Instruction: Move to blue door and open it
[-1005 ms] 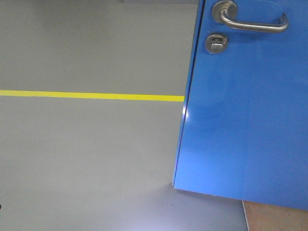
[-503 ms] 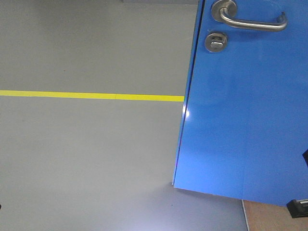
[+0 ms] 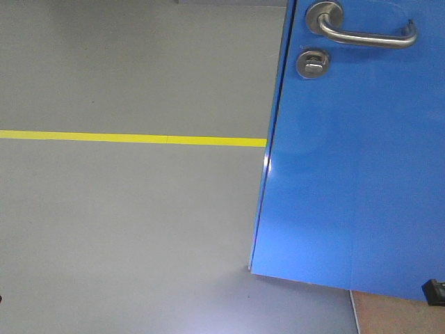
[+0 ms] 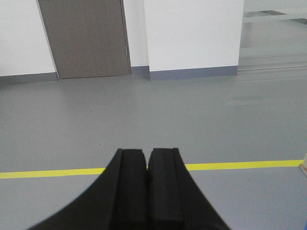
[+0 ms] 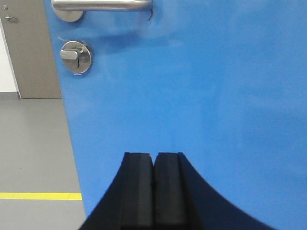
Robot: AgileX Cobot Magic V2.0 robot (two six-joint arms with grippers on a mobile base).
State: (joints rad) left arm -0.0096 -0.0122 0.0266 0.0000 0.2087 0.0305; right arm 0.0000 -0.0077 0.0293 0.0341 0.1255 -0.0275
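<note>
The blue door (image 3: 354,167) fills the right half of the front view. Its silver lever handle (image 3: 361,31) sits at the top, with the round thumb-turn lock (image 3: 313,64) just below it. My right gripper (image 5: 154,155) is shut on nothing and points straight at the blue door (image 5: 206,86), below the lever handle (image 5: 100,5) and to the right of the thumb-turn lock (image 5: 76,56). My left gripper (image 4: 147,152) is shut and empty, facing open grey floor to the left of the door. A black bit of my right arm (image 3: 434,292) shows at the front view's lower right.
A yellow floor line (image 3: 132,138) runs across the grey floor up to the door's edge. A brown strip of flooring (image 3: 396,319) lies under the door's bottom edge. Far off stand a grey-brown door (image 4: 86,38) and a white wall (image 4: 192,33).
A black part of my right arm has come into the front view's lower right corner and shifted slightly. The door and floor line keep their places.
</note>
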